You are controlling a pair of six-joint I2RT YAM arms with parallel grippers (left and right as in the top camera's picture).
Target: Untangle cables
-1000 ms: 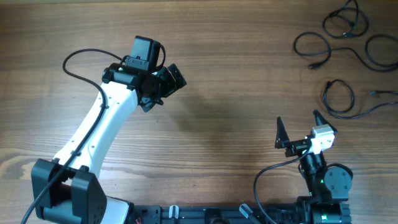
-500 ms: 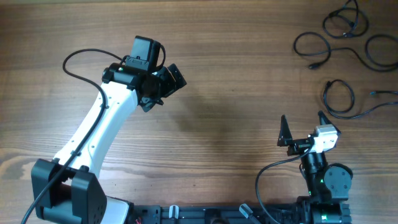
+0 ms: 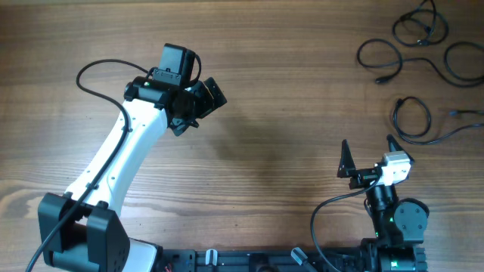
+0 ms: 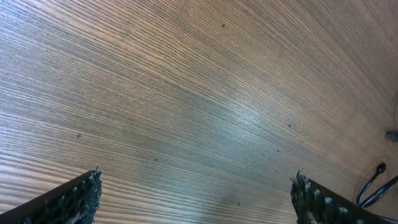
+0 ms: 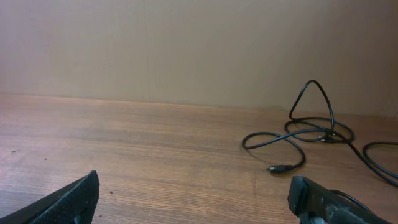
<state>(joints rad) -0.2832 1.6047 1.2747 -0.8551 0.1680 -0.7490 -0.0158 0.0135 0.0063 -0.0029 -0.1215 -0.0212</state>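
Note:
Several thin black cables lie at the table's far right: a loop with a plug end (image 3: 381, 57), a bunched coil (image 3: 420, 27), a loop at the edge (image 3: 463, 62) and a nearer loop (image 3: 412, 119) with a tail running right. My right gripper (image 3: 368, 153) is open and empty, in front of the nearer loop and apart from it. In the right wrist view (image 5: 193, 194) a raised cable loop (image 5: 309, 127) lies ahead right. My left gripper (image 3: 201, 108) is open and empty over bare wood, far left of the cables. The left wrist view (image 4: 196, 198) shows only two cable ends (image 4: 375, 185) at its right edge.
The table (image 3: 287, 91) is brown wood grain. A plain wall (image 5: 186, 43) stands behind its far edge. Thicker black wires run along both arms, one looping out left of the left arm (image 3: 94, 69). The arm bases (image 3: 393, 227) stand at the front edge.
My right gripper has shifted slightly back toward the front edge and to the right. The left arm and the cables have not moved.

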